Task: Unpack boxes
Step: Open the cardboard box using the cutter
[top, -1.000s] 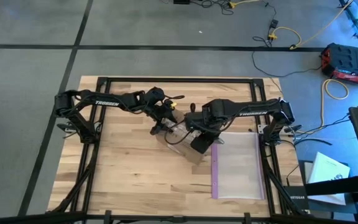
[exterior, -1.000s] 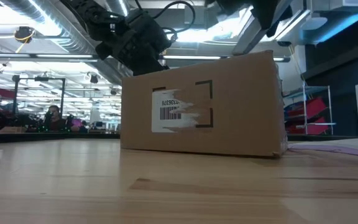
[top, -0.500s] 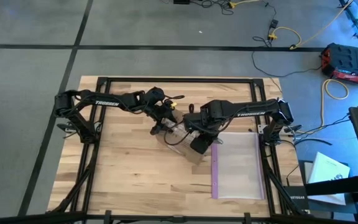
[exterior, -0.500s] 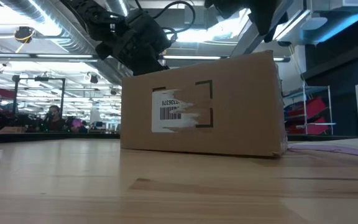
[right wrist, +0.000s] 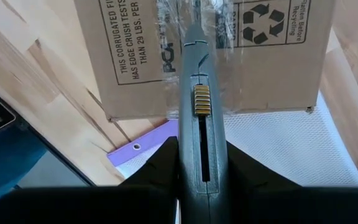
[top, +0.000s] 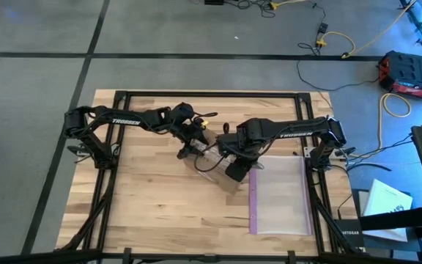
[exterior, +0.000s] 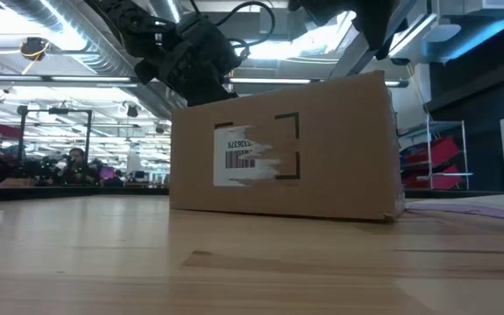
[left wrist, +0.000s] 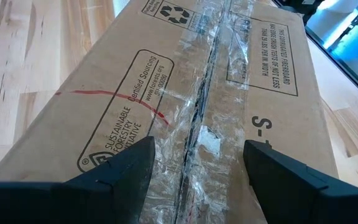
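Where the right end effector (right wrist: 201, 177) is seen from its own wrist, its two dark fingers are closed against the sides of a grey knife-like tool (right wrist: 197, 118), which is held between them. The tool's tip is laid on the clear-taped centre seam of the box (right wrist: 210, 56), at the end of the box nearest a clear plastic bag (right wrist: 272, 149) with a purple zip edge. The left end effector (left wrist: 194, 165) is held over the other end of the same seam with its fingers (left wrist: 120, 168) spread apart on either side of the tape line; nothing is gripped between them, and whether they touch the cardboard cannot be told. The tape along the seam is seen to be wrinkled and slit.

From above, the box (top: 215, 167) is found near the middle of the table (top: 145, 205), largely covered by the two arms, with the left end effector (top: 195, 149) at its far side and the right end effector (top: 233, 170) at its right side. The bag (top: 280, 194) lies flat just beside the box, toward the table's right edge. In the low view, the box (exterior: 322, 149) is seen standing flat on the table (exterior: 147, 262), closed, with a torn pale barcode label (exterior: 248, 156) on its near side.
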You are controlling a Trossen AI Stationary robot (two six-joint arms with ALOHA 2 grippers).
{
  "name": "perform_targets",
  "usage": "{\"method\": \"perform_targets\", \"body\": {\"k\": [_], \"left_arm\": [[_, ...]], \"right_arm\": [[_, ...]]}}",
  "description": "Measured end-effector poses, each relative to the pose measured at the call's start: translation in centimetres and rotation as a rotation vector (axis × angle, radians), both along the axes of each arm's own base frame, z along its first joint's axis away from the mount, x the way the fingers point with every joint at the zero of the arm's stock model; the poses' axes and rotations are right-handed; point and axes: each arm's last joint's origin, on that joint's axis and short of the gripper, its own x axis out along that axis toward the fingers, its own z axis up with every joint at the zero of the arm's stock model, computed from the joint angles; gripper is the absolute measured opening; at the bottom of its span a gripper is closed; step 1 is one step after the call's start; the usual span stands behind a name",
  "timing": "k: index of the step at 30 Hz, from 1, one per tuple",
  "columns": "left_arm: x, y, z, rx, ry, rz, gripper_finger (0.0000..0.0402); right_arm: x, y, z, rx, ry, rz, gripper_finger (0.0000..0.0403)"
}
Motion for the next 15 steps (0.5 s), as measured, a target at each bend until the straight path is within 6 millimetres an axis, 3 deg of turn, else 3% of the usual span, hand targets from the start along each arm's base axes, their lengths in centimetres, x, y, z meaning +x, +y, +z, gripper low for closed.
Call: {"method": "perform_targets", "body": {"k": [15], "left_arm": [[0.0,0.0,0.0,-0.006,0.001,0.006,0.0237]], "right_arm": [[0.7,-0.4,-1.4,0.004,0.052,0.02,0.0062]]}}
